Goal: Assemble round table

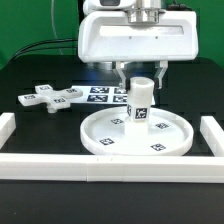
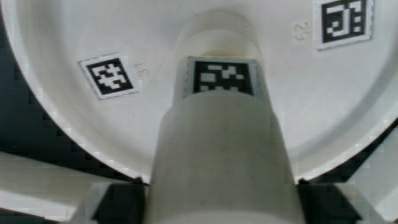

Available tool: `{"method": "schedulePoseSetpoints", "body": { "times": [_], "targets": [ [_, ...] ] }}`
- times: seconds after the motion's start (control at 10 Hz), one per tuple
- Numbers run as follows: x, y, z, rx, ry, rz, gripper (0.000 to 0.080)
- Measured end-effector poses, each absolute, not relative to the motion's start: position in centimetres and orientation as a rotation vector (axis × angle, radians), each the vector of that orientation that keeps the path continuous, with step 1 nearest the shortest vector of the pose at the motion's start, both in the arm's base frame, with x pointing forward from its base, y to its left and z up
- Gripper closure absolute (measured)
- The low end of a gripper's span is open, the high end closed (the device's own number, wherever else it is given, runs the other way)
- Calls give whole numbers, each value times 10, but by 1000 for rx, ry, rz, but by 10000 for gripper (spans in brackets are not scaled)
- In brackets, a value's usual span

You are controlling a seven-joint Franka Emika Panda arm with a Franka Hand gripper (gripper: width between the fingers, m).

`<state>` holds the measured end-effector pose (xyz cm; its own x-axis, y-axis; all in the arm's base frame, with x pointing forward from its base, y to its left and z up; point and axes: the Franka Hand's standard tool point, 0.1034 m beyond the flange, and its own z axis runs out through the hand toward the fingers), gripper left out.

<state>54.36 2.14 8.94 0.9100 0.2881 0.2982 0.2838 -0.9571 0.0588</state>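
Front border rail (image 1: pixel 100 167) in the foreground, and just behind it the large round rimmed disc (image 1: pixel 135 154) lying flat on the black table, tags facing up. Standing upright near the disc's middle is the short cylindrical leg (image 1: pixel 140 103), its foot on the disc's floor. The gripper (image 1: pixel 141 78) comes down from above with one finger on each side of the leg's top. The wrist view looks down the leg (image 2: pixel 222 130) onto the disc (image 2: pixel 71 130) and shows no clear gap beside it. The fingers are pinching the leg, not only standing close against it.

Farther back, toward the exterior view's left, the cross-shaped knobbed base (image 1: pixel 48 97) lies loose on the table, well apart from the disc. Beside it, behind the leg, is the marker board (image 1: pixel 103 93).

By the look of it, the job is about half done. The leg has been brought to the disc, though whether it is fully seated there cannot be seen. The base has yet to be fetched and fixed onto the leg's free end.
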Motion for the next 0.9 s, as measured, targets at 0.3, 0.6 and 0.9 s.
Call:
{"method": "schedulePoseSetpoints", "body": {
  "times": [0.3, 0.6, 0.9],
  "targets": [
    [544, 21, 93, 3058, 458, 477, 193],
    [548, 20, 117, 3072, 464, 428, 152],
    [555, 16, 127, 3074, 464, 411, 151]
  ]
}}
